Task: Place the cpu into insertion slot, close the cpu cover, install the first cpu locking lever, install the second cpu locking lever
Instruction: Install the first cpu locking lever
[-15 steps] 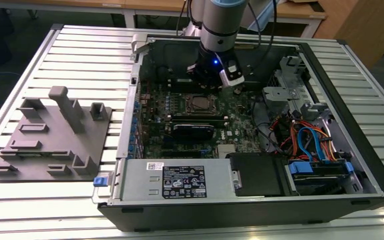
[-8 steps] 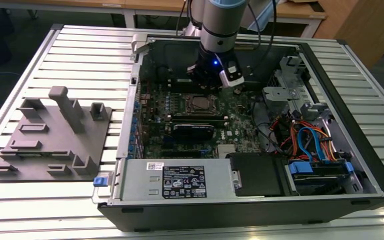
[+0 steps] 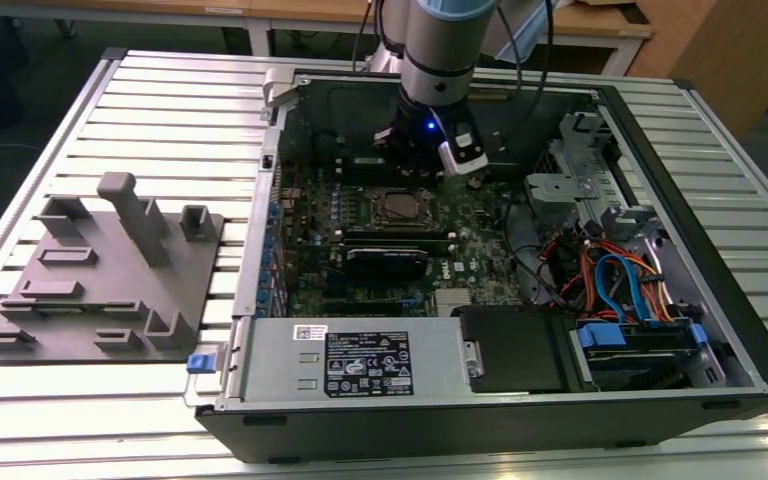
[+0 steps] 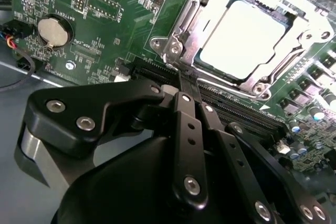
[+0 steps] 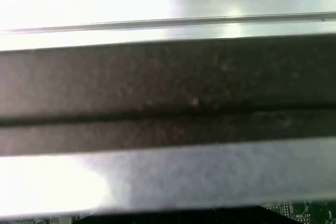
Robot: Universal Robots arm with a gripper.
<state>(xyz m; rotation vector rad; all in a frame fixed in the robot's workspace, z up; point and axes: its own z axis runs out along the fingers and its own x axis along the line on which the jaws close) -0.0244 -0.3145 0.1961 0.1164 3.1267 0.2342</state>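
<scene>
The cpu (image 4: 247, 35) lies flat in the insertion slot (image 3: 391, 206) on the green motherboard, its pale silver top facing up. Down over the chip lies the cpu cover (image 4: 181, 30), a silver frame with the chip showing through its window. My gripper (image 4: 184, 80) is shut, its black fingers (image 4: 189, 129) pressed together with nothing seen between them. Their tips sit right at the socket's edge, beside the cover's corner. In the exterior view my gripper (image 3: 411, 172) hangs inside the open case just behind the socket.
A grey power-supply box (image 3: 344, 362) fills the case's front. A black card (image 3: 384, 262) stands just in front of the socket. Blue and orange cables (image 3: 618, 285) crowd the exterior view's right. A coin battery (image 4: 54, 31) sits on the board. The dark case wall (image 5: 168, 98) is close by.
</scene>
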